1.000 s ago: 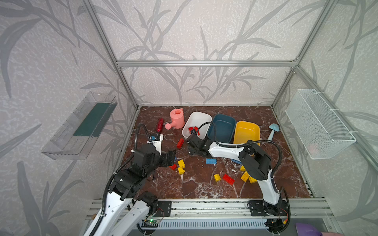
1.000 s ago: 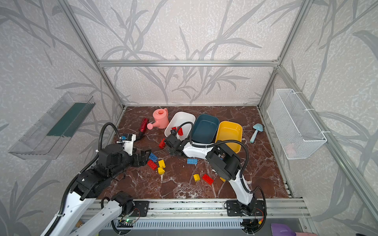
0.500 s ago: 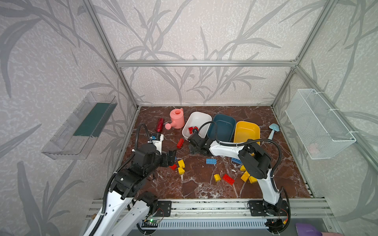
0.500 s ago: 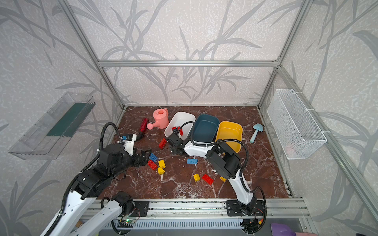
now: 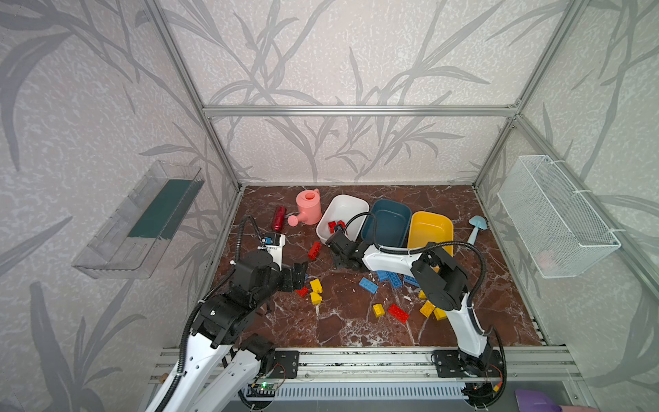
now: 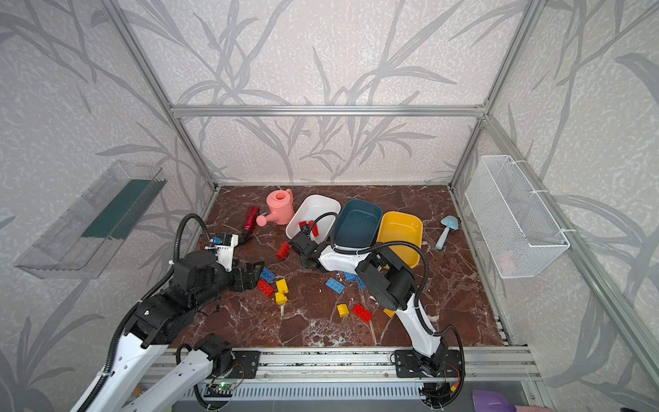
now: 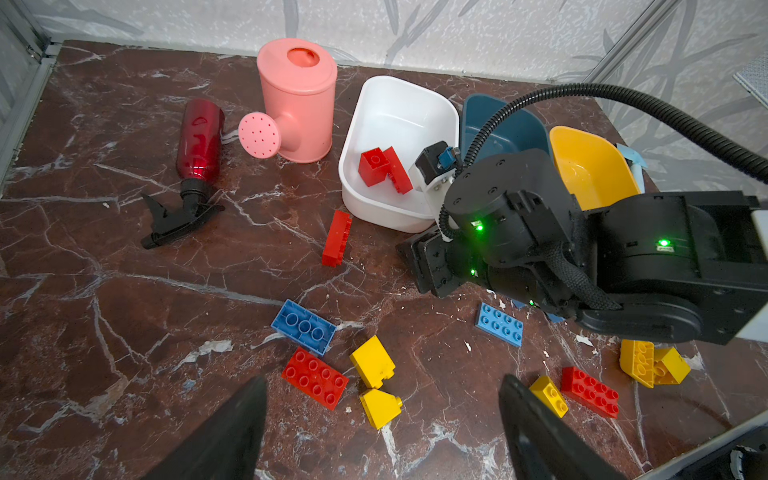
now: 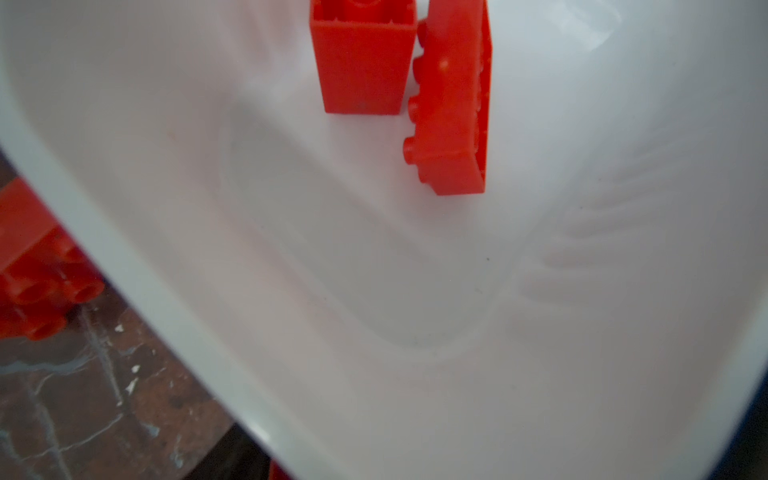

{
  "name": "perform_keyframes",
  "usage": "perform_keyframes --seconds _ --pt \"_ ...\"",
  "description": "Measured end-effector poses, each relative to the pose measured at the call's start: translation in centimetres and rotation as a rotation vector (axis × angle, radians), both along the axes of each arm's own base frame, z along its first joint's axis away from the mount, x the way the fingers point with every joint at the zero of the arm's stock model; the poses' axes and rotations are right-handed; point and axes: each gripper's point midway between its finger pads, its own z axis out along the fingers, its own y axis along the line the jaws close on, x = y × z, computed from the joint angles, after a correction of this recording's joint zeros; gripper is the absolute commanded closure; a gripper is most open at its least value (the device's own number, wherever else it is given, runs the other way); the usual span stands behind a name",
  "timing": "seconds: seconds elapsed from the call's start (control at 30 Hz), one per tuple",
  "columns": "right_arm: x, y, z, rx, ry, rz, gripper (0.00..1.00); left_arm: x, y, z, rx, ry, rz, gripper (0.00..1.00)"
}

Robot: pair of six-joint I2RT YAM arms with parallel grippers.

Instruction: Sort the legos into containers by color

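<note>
I read the left gripper [image 7: 381, 382] as spread wide and empty. In its wrist view a flat red brick [image 7: 314, 377] and 2 yellow bricks [image 7: 372, 361] lie on the marble floor [image 7: 124, 311], ahead of and between its fingers [image 7: 232, 428]. A blue brick [image 7: 303, 326] touches the flat red brick on its far side. The right gripper [image 5: 340, 258] sits low at the near end of the white tub [image 5: 347, 210]. Its jaws stand apart, but I cannot tell whether they hold anything, since its own camera shows none of them. That camera looks into the white tub, where 2 red bricks [image 8: 361, 62] lie side by side, touching. A long red brick [image 5: 314, 249] rests on its edge on the floor, outside the tub and just left of the right gripper in both top views. The teal tub [image 5: 387, 221] and the yellow tub [image 5: 429, 230] stand in a row beside the white one. A thin blue brick [image 7: 500, 324] lies on the floor near the right gripper, and more blue, yellow and red bricks are scattered under and beside the right arm [image 5: 442, 278].
</note>
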Motion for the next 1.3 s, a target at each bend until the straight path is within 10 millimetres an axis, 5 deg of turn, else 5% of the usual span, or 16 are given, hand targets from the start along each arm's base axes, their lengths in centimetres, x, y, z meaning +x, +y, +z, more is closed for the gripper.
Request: perform_keyframes --seconds 0.3,0.53,0.83,1.03,1.3 --pt "-2.5 0.9 1.0 0.003 0.018 0.06 0.42 0.0 0.0 0.0 0.0 0.0 0.001 0.13" --pt "-3.1 2.0 6.8 0.111 -0.004 0.12 0.42 0.0 0.1 0.0 0.001 -0.002 0.004 0.13" --pt "3.4 2.7 12.4 0.243 -0.045 0.108 0.4 0.1 0.1 -0.2 0.008 0.004 0.01 0.13" --pt "7.5 2.4 10.2 0.232 -0.026 0.074 0.18 0.3 0.0 -0.6 0.016 0.021 0.009 0.13" --pt "8.7 1.3 8.9 0.197 0.009 0.058 0.07 1.1 -0.1 -1.9 0.048 0.074 0.016 0.16"
